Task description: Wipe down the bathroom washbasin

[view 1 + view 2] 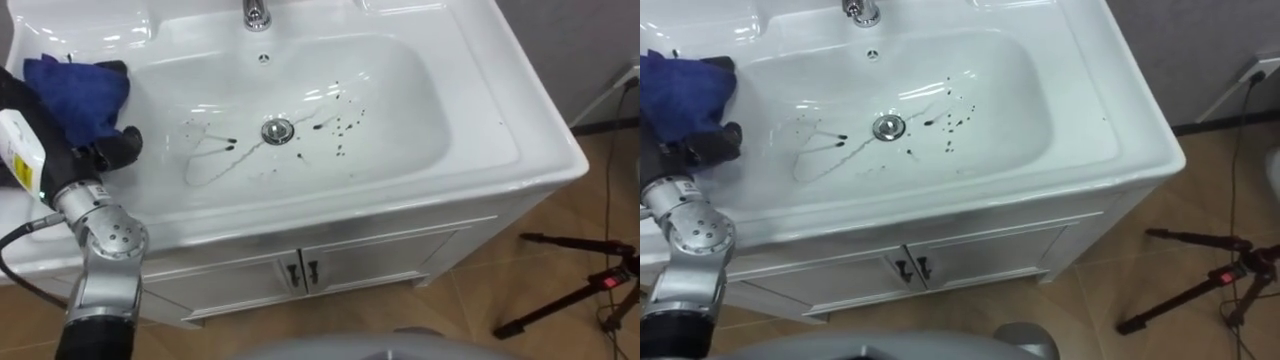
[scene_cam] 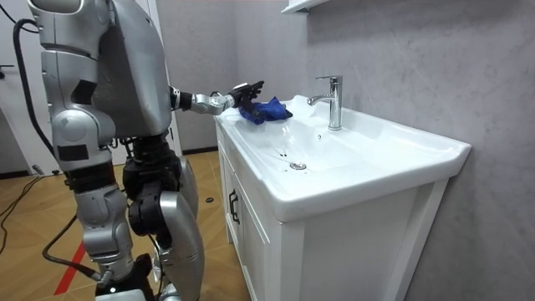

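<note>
The white ceramic basin runs across the upper half of the left eye view, and its bowl is not yet clean: thin dark streaks and spatter lie around the round metal drain, trailing toward the left of centre and dotted to the right of it. The crumpled deep-blue cloth sits at the upper left of the frame, over the flat rim beside the bowl, with the robot's left hand just below it. The dark fingers are open at the cloth's lower edge and do not yet hold it. In the room view the robot stands at the cabinet's end on the room view's left, its arm stretched out over the counter toward the chrome tap. The step in hand looks to be taking hold of the cloth for the first pass. To do it well, the hand should close on the cloth, then drop over the rim toward frame centre and press a broad part of the cloth flat on the sloped wall. It should then sweep across the streaks left of the drain before going on to the spatter at its right. Once closed, the grip should stay firm so the cloth does not slip loose on the glossy surface.
</note>
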Available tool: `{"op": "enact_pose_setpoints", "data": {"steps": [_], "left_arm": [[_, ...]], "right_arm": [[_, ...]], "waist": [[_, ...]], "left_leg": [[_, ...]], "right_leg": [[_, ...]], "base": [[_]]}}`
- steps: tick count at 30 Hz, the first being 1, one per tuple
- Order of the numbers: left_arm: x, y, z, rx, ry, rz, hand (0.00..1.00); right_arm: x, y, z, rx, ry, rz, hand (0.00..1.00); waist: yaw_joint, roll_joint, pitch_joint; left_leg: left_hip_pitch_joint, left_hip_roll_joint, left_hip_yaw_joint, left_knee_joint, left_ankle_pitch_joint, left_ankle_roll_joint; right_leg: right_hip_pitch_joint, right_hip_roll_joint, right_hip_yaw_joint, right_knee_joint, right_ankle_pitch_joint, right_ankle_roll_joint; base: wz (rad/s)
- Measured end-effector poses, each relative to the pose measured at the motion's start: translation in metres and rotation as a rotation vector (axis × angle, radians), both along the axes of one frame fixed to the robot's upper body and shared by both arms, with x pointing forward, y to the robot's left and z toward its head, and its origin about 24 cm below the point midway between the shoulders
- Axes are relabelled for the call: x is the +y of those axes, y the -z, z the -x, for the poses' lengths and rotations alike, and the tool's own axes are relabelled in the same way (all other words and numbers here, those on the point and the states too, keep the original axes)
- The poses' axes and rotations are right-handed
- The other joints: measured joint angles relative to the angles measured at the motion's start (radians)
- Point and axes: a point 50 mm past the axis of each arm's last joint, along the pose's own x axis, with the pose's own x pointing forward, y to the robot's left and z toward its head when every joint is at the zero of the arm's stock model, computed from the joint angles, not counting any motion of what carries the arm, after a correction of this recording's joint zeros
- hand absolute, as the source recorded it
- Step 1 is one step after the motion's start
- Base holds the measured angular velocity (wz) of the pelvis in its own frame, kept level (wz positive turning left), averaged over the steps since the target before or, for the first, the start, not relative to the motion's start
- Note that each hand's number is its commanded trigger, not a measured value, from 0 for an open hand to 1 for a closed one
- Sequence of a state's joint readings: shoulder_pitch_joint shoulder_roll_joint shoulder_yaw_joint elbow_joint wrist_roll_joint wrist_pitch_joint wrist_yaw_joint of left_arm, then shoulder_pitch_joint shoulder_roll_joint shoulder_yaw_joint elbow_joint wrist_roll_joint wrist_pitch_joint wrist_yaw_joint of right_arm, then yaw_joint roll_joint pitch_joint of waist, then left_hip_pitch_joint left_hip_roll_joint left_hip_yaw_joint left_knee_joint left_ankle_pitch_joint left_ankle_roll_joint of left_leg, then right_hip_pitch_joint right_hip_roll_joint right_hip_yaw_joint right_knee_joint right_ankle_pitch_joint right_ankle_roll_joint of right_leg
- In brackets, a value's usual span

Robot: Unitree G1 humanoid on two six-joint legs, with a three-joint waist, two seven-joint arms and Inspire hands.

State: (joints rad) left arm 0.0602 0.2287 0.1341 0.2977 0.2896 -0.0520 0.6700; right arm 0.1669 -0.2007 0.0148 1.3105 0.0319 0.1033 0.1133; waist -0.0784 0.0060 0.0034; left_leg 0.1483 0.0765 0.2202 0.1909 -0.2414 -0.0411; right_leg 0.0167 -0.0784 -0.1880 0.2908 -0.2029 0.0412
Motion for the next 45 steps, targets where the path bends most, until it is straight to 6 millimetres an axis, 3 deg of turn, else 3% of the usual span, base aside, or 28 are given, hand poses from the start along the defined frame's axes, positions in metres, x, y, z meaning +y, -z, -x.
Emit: {"op": "enact_pose_setpoints", "data": {"steps": [6, 16, 23, 37, 40, 45], "left_arm": [[0.005, 0.003, -0.002, 0.029, -0.018, -0.009, 0.00], [0.010, 0.017, 0.004, 0.127, -0.056, -0.013, 0.00], [0.015, 0.024, 0.009, 0.196, -0.071, -0.033, 0.00], [0.022, 0.034, 0.013, 0.291, -0.059, -0.025, 0.00], [0.025, 0.037, 0.006, 0.319, -0.063, -0.023, 0.22], [0.030, 0.036, 0.004, 0.355, -0.051, -0.023, 0.32]], "right_arm": [[-0.003, -0.001, 0.001, 0.005, 0.002, 0.008, 0.00], [-0.003, -0.002, 0.009, 0.026, 0.022, 0.006, 0.00], [-0.004, -0.002, 0.007, 0.021, 0.007, 0.009, 0.00], [-0.006, -0.003, 0.007, 0.027, 0.009, 0.016, 0.00], [-0.006, -0.003, 0.009, 0.035, 0.012, 0.017, 0.00], [-0.008, -0.004, 0.011, 0.042, 0.044, 0.022, 0.00]], "waist": [[-0.004, 0.014, -0.0006], [0.001, 0.013, -0.0019], [0.003, 0.020, -0.0072], [-0.002, 0.037, -0.0047], [0.000, 0.040, -0.0031], [-0.012, 0.041, -0.0027]], "left_leg": [[0.013, 0.003, 0.019, -0.011, -0.001, -0.002], [0.013, 0.004, 0.026, -0.016, -0.002, -0.003], [0.013, 0.004, 0.039, -0.010, -0.002, -0.003], [0.013, 0.004, 0.052, -0.021, -0.002, -0.004], [0.013, 0.004, 0.053, -0.021, -0.002, -0.004], [0.012, 0.003, 0.053, -0.015, -0.002, -0.004]], "right_leg": [[0.000, 0.007, 0.020, 0.004, 0.001, -0.001], [0.001, 0.009, 0.024, 0.002, 0.002, -0.003], [-0.016, 0.010, 0.039, 0.006, 0.002, -0.003], [-0.035, 0.014, 0.052, 0.023, 0.003, -0.006], [-0.034, 0.014, 0.053, 0.026, 0.003, -0.006], [-0.031, 0.010, 0.051, 0.030, 0.003, -0.006]], "base": [[-0.09], [-0.02], [-0.05], [-0.03], [0.00], [0.00]]}}
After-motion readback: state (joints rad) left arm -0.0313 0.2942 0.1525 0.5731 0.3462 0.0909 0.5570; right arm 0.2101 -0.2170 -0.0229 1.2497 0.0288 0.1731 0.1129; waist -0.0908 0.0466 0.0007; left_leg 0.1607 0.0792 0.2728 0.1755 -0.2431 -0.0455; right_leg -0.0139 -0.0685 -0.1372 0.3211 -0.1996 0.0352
